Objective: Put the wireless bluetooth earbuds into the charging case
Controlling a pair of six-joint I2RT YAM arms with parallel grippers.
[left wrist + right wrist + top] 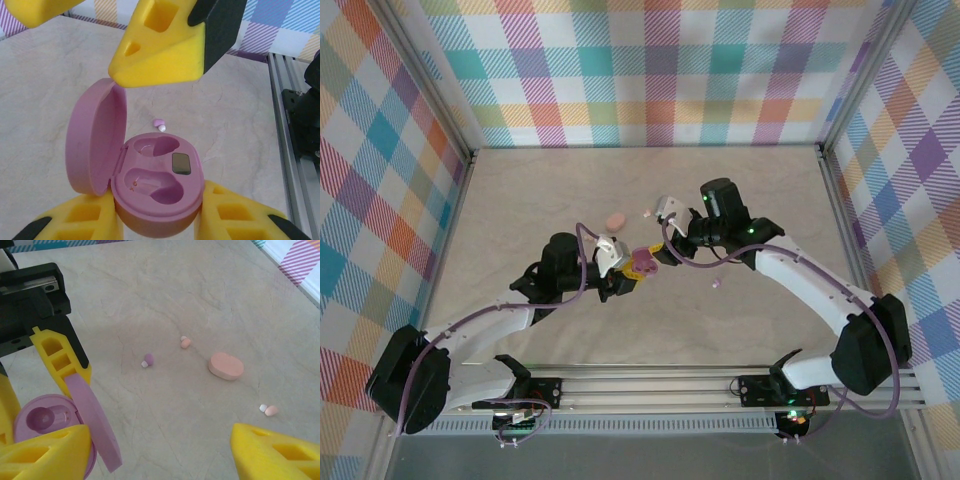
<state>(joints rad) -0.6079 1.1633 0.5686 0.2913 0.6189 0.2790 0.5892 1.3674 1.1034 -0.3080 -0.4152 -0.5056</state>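
My left gripper (pixel 157 215) pinches the base of the open purple oval plastic charging case (pixel 145 175); its lid is up and both wells look empty. My right gripper (pixel 160 440) hangs just above, jaws spread, holding nothing. I judge this the fetch step. A tiny purple earbud (pixel 148 360) lies near on the beige tabletop (pixel 165 285), with pale pink earbuds (pixel 185 342) beyond it. Next I need a square descent and a gentle pinch.

Left tool (pixel 159 220) clamped on case (pixel 95 145); right tool (pixel 160 450) spread wide.

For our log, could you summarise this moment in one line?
left end effector: grips open purple case; wells empty; right end effector: open
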